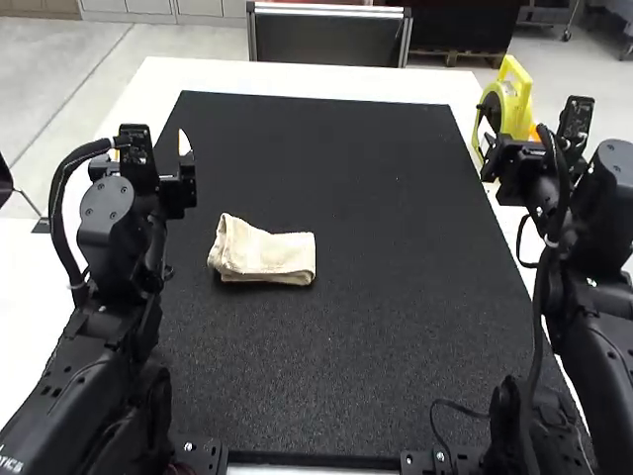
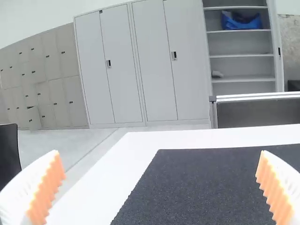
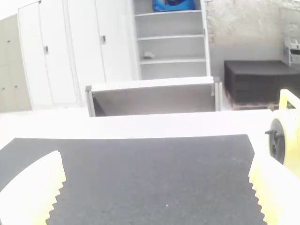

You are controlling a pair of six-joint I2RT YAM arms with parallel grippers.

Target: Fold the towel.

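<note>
The white table [image 1: 297, 77] carries a black mat [image 1: 396, 218] bearing the folded towel [image 1: 267, 254], and apparently a yellow reel [image 1: 516, 101].

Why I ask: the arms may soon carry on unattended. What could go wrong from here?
The folded towel has a raised, uneven left end in the high view, so another grasp there might catch one layer and loosen the fold.

The yellow reel stands near the right gripper; a sideways swing could knock it.

Both this and the left gripper are open, so nothing secures the towel if an arm brushes it.
</note>
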